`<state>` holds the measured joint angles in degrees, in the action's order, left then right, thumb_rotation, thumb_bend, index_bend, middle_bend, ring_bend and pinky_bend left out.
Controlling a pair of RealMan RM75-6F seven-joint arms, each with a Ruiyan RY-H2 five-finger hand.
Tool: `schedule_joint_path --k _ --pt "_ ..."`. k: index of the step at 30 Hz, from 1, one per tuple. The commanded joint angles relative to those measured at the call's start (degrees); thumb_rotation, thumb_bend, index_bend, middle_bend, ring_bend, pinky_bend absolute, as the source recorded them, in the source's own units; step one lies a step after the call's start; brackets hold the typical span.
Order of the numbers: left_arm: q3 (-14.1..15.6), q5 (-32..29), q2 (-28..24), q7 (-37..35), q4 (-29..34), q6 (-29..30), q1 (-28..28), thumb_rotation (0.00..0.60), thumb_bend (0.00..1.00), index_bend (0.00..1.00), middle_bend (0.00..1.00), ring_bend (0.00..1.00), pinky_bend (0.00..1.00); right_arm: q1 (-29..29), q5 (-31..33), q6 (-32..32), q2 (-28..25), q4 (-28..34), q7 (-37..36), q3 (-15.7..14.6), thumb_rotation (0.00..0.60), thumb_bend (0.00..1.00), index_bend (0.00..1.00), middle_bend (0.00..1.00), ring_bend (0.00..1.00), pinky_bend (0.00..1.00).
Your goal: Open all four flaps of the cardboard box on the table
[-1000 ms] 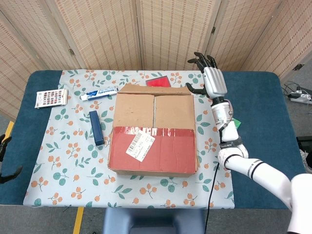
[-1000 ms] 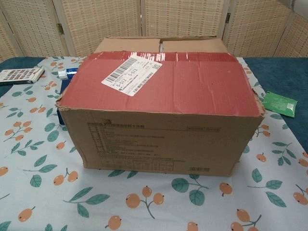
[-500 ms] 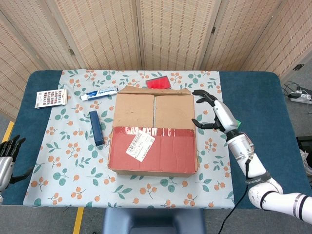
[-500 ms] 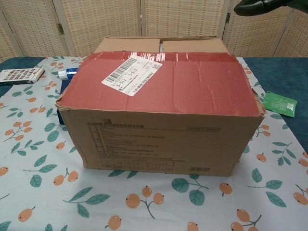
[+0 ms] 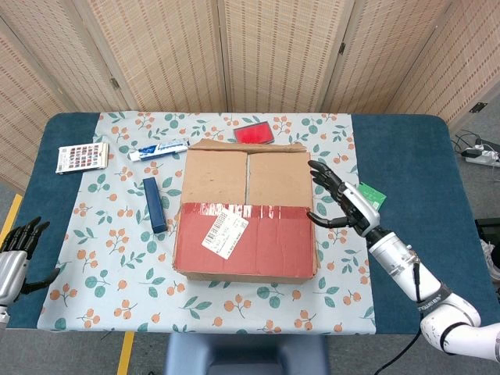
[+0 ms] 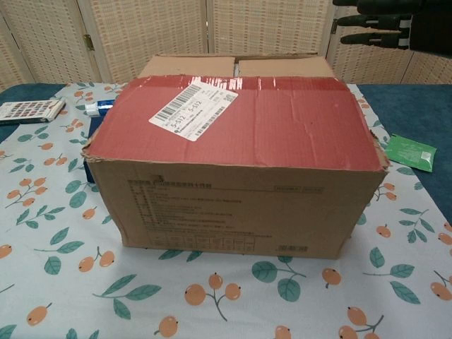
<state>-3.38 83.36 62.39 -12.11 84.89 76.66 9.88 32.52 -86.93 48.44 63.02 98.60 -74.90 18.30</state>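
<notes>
the cardboard box sits in the middle of the flowered cloth on the worktop, and as far as i can see none of its flaps is up yet: the red flap with the white label lies flat on the side nearest me, and the two plain brown flaps behind it meet at a centre seam. so i judge i'm at the approach to the first flap, nothing lifted so far.

my right hand hangs just beside the box's right edge, fingers spread apart and gripping nothing. next i would need to bring those fingers onto the free edge of the red flap and get under it, because it overlaps the brown ones and looks like the one to go first. my left hand is far off at the worktop's left edge, fingers apart, holding nothing.

the head view shows what lies around the box: a toothpaste tube, a dark blue box, a green packet. the chest view gives the box's front wall and the slightly raised edge of the red flap, and catches the right hand only at its top right corner; the left hand is missing there.
</notes>
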Motion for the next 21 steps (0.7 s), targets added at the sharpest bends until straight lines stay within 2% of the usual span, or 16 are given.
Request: schedule_joint_path --k 1,8,13,21 --pt "0.0 -0.1 0.0 -0.1 -0.1 -0.1 0.1 0.600 0.34 0.00 0.00 0.00 0.00 2.0 -8.3 1.9 0.5 -5.4 -11.0 -4.2 0.600 0.35 0.00 0.00 0.00 0.00" --pt "0.1 0.0 0.1 -0.5 -0.5 0.2 0.0 0.600 0.34 0.00 0.00 0.00 0.00 4.0 -8.4 4.6 1.8 -8.6 -17.0 -6.6 0.600 0.35 0.00 0.00 0.00 0.00" --pt "0.1 -0.2 0.1 -0.1 -0.4 0.1 0.1 0.600 0.34 0.00 0.00 0.00 0.00 4.3 -6.6 6.1 2.9 -10.5 -20.7 -7.9 0.600 0.35 0.00 0.00 0.04 0.00" --pt "-0.2 -1.4 0.7 1.1 -0.7 -1.0 0.6 0.600 0.34 0.00 0.00 0.00 0.00 6.1 -8.5 7.8 5.2 -14.7 -35.0 -11.3 0.600 0.35 0.00 0.00 0.06 0.00"
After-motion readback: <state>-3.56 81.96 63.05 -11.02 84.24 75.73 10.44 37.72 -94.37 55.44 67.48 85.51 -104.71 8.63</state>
